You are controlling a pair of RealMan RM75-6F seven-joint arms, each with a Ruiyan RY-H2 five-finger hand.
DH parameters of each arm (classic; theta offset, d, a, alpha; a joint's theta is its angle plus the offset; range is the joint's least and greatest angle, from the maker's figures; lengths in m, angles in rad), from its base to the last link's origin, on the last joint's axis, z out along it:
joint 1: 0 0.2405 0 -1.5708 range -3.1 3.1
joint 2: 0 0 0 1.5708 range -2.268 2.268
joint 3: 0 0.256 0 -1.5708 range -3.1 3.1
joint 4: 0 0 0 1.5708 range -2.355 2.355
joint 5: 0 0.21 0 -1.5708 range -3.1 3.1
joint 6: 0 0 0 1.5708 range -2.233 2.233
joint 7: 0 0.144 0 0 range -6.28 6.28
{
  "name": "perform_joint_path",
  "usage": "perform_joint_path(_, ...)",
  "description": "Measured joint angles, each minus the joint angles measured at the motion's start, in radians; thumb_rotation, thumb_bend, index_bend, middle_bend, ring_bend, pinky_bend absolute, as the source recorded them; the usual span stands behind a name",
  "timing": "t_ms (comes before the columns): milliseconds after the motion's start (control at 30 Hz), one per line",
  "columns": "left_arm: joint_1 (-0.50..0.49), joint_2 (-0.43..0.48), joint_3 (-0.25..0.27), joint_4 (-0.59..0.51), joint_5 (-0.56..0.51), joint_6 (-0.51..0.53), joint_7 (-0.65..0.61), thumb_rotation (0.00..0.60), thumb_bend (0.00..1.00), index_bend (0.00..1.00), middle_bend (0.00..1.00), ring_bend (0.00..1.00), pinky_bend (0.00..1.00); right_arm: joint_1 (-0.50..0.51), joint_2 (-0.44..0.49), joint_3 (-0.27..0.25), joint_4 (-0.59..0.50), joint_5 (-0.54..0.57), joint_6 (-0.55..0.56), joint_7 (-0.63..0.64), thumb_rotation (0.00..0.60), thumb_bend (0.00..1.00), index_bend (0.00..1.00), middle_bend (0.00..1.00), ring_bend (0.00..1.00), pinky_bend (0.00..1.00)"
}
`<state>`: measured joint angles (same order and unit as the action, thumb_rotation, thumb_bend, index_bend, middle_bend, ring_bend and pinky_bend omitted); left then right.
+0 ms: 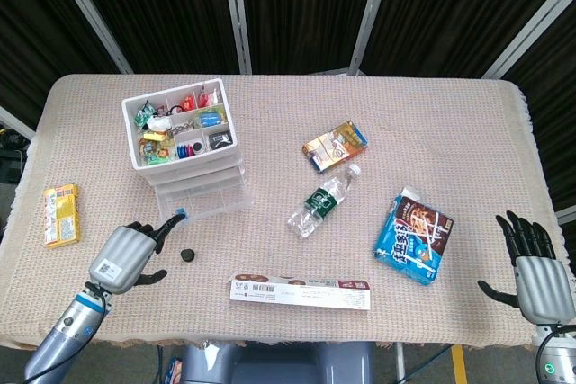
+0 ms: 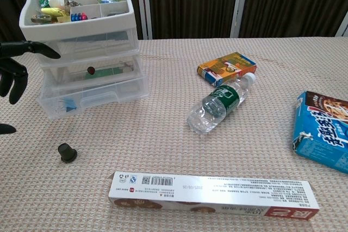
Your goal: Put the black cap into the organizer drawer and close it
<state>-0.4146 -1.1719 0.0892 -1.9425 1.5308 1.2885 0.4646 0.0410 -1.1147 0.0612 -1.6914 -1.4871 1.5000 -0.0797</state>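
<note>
1 small piece to move: the black cap (image 2: 67,152) sits alone on the woven tablecloth (image 1: 378,96), in front of the organizer (image 1: 192,146) and just beside the left hand.
Weight: it looks like a little plastic screw cap, so I'd judge it very light, easy to flick away with a careless touch.
Stiffness: hard and rigid by the look of it; a squeeze shouldn't hurt it.
Grip surface: dark, smooth-looking sides; the rough cloth under it should stop it sliding much.
Where to hold: across its round sides, thumb against a fingertip from above. It is too low and small for a full wrap of the hand.
Drawers: 3 clear drawers stacked under an open tray of odds and ends. In the head view the bottom drawer (image 2: 92,95) seems to stand slightly forward; I cannot tell whether the gap would admit the cap.
Left hand (image 1: 126,256): holding nothing, fingers apart and reaching toward the organizer's lower front corner, with the cap on the cloth to its right. In the chest view its dark fingertips (image 2: 16,74) show at the picture's left edge by the drawer stack.
Right hand (image 1: 538,274): spread and idle at the table's far right edge, well apart from everything in play.
Other things: a water bottle (image 1: 324,200) on its side, a long flat box (image 1: 300,292), a blue snack bag (image 1: 414,236), an orange packet (image 1: 334,146), a yellow packet (image 1: 60,215).
</note>
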Motion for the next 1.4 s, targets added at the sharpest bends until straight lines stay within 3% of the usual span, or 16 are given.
perform_joint_path(67,-0.003,0.02,0.019,0.008,0.026,-0.011,0.03,0.6,0.06,0.11,0.49,0.48,0.48,0.0,0.0,0.0,0.0,0.001,0.001,-0.001,0.6,0.01,0.05,0.0,0.0,0.0)
perform_joint_path(233,-0.027,0.058,0.034,0.014,0.046,-0.083,0.092,0.6,0.06,0.18,0.8,0.75,0.68,0.0,0.0,0.001,-0.001,0.002,0.0,-0.002,0.6,0.01,0.05,0.0,0.0,0.0)
perform_joint_path(433,-0.068,0.057,0.032,0.043,0.044,-0.179,0.156,0.6,0.07,0.25,0.94,0.85,0.76,0.0,0.001,0.001,-0.001,0.004,-0.002,-0.002,0.6,0.01,0.05,0.0,0.0,0.0)
perform_joint_path(833,-0.137,-0.056,-0.022,0.15,-0.029,-0.3,0.248,0.6,0.09,0.34,0.97,0.88,0.78,0.001,0.001,0.002,0.002,0.004,-0.003,0.002,0.6,0.01,0.05,0.0,0.0,0.0)
perform_joint_path(1233,-0.158,-0.104,-0.017,0.226,-0.029,-0.331,0.321,0.6,0.14,0.4,0.98,0.89,0.78,0.001,0.0,0.002,0.003,0.003,-0.001,0.003,0.6,0.01,0.05,0.0,0.0,0.0)
perform_joint_path(1400,-0.161,-0.113,-0.005,0.26,0.019,-0.324,0.329,0.6,0.16,0.41,0.98,0.89,0.78,0.001,0.0,0.002,0.002,0.002,-0.001,0.001,0.6,0.01,0.05,0.0,0.0,0.0)
